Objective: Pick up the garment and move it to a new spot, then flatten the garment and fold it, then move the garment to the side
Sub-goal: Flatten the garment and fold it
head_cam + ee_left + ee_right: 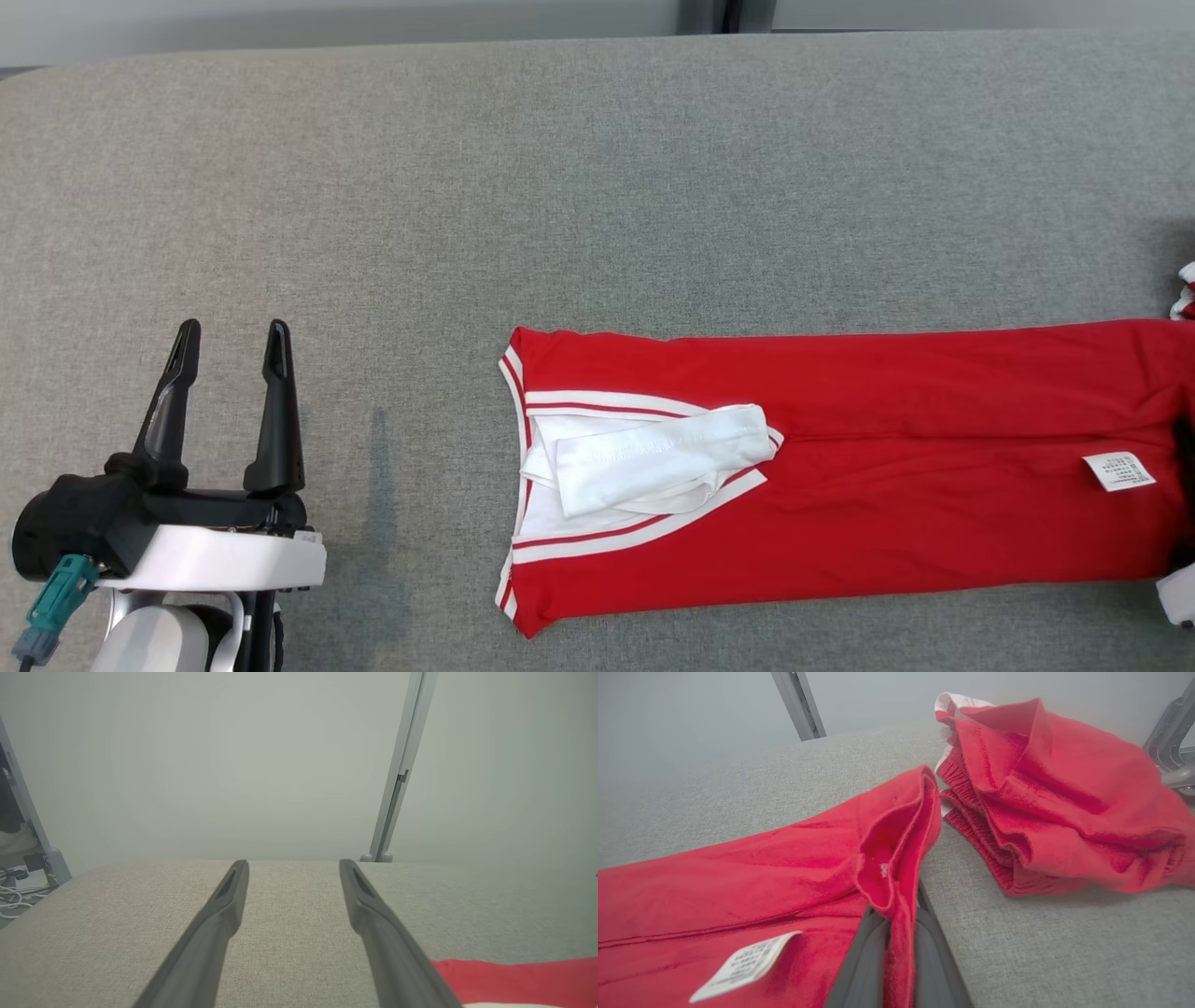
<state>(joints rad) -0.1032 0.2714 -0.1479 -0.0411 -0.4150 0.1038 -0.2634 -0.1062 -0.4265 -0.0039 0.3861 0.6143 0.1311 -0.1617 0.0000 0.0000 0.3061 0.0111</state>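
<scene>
- The left hand [233,329] was held low at the left, its two fingers [277,373] spread wide apart and pointed forward.
- The right hand [899,924] was clamped on a fold of the garment [738,872].

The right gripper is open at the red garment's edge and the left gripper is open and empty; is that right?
No: the right wrist view shows the right gripper shut on the edge of the red garment; the left gripper is open and empty.
</scene>
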